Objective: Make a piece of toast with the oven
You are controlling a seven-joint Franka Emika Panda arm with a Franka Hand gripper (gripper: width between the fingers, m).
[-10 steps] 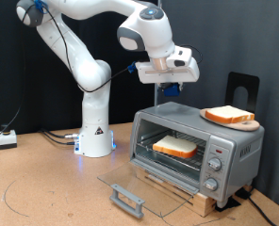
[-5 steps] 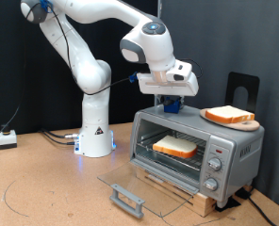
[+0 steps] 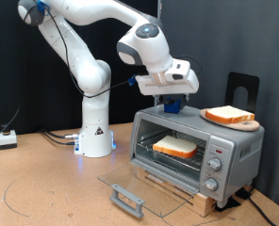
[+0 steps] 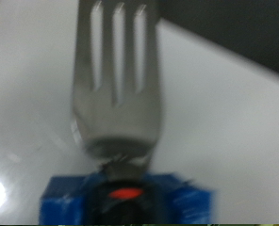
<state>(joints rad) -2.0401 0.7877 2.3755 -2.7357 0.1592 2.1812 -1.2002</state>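
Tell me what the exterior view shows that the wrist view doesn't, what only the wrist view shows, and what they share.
Only the exterior view shows the oven with its door dropped open, one slice of bread on the rack inside, a second slice on a wooden board on top, and the arm. Only the wrist view shows a metal fork close up, its tines pointing away over a pale surface. Both show the blue object on the oven's top.

The white arm arches over, elbow high, wrist bent downward (jaws hidden beneath the hand).
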